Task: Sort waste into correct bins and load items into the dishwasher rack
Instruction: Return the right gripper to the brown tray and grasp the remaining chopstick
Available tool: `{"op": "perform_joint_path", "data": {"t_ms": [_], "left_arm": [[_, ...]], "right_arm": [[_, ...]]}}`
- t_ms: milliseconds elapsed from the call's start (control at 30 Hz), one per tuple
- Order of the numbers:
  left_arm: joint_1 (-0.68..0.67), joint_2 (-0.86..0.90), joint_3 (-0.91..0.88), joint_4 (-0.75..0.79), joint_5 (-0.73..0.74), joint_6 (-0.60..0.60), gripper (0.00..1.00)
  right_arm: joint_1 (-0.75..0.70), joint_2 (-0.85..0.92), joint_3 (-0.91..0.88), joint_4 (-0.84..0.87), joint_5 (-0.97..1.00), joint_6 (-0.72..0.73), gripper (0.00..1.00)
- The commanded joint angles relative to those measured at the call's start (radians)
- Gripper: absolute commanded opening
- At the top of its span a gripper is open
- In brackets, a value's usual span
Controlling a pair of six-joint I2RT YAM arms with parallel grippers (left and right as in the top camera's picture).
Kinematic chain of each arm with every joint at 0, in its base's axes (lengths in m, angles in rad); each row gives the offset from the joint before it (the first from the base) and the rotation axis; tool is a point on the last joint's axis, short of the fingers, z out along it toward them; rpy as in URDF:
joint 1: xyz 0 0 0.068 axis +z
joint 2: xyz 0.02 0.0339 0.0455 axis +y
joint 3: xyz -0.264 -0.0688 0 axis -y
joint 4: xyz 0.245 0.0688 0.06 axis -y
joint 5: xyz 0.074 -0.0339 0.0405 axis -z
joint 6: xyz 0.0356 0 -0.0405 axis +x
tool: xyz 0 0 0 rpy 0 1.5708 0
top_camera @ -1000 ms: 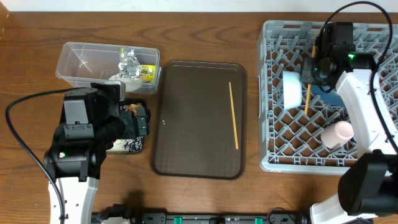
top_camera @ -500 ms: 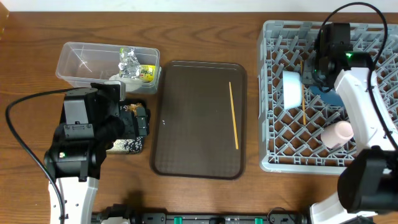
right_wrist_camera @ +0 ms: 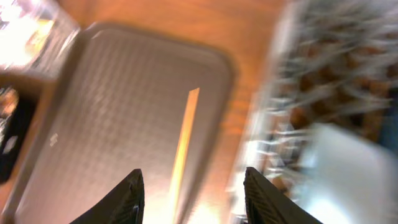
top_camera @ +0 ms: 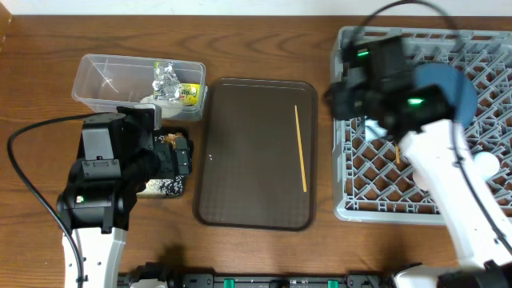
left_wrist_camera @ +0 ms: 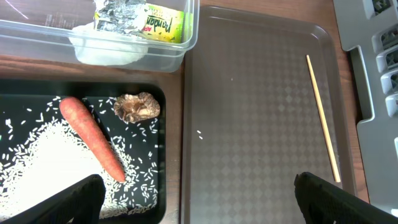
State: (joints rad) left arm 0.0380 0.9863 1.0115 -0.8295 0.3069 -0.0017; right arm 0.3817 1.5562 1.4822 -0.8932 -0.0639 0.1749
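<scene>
One wooden chopstick (top_camera: 300, 148) lies on the brown serving tray (top_camera: 256, 192); it also shows in the left wrist view (left_wrist_camera: 322, 115) and, blurred, in the right wrist view (right_wrist_camera: 183, 143). A second chopstick (top_camera: 397, 152) lies in the grey rack (top_camera: 480, 48), beside a blue bowl (top_camera: 448, 88). My right gripper (top_camera: 340, 96) (right_wrist_camera: 193, 180) is open and empty, over the rack's left edge. My left gripper (left_wrist_camera: 199, 205) is open and empty, above the black tray (left_wrist_camera: 166, 155), which holds the carrot (left_wrist_camera: 90, 137), brown lump (left_wrist_camera: 137, 106) and rice (left_wrist_camera: 37, 162). The clear tub (top_camera: 104, 76) holds foil (top_camera: 166, 76), wrapper (top_camera: 189, 94) and tissue (left_wrist_camera: 102, 50).
The right arm covers the rack's left middle, so the white bowl and the cups show only in part in the overhead view. A pale blurred shape (right_wrist_camera: 348, 174) shows in the rack in the right wrist view. Bare wood lies between tub, trays and rack.
My right arm has swung left, from over the rack's upper middle to its left edge near the brown tray. The chopstick it carried now lies in the rack. The left arm has not moved.
</scene>
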Motion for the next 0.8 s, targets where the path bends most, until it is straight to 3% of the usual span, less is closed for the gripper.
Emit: {"op": "perform_joint_path", "data": {"t_ms": [0, 133, 500, 533, 700, 767], "left_arm": [[-0.001, 0.0, 0.013, 0.0, -0.013, 0.008, 0.98], [-0.001, 0.0, 0.013, 0.0, -0.013, 0.008, 0.98], [-0.001, 0.0, 0.013, 0.0, -0.013, 0.008, 0.98], [-0.001, 0.0, 0.013, 0.0, -0.013, 0.008, 0.98], [-0.001, 0.0, 0.014, 0.0, -0.013, 0.008, 0.98], [-0.001, 0.0, 0.014, 0.0, -0.013, 0.008, 0.98]], "right_arm": [[0.093, 0.122, -0.007, -0.011, 0.047, 0.148, 0.41], [0.146, 0.27, -0.007, -0.009, 0.093, 0.259, 0.38], [0.143, 0.525, -0.007, -0.005, 0.047, 0.311, 0.36], [0.142, 0.535, -0.007, -0.007, 0.04, 0.311, 0.34], [0.143, 0.557, -0.007, -0.006, 0.008, 0.294, 0.04], [0.141, 0.546, -0.006, 0.004, 0.007, 0.269, 0.01]]}}
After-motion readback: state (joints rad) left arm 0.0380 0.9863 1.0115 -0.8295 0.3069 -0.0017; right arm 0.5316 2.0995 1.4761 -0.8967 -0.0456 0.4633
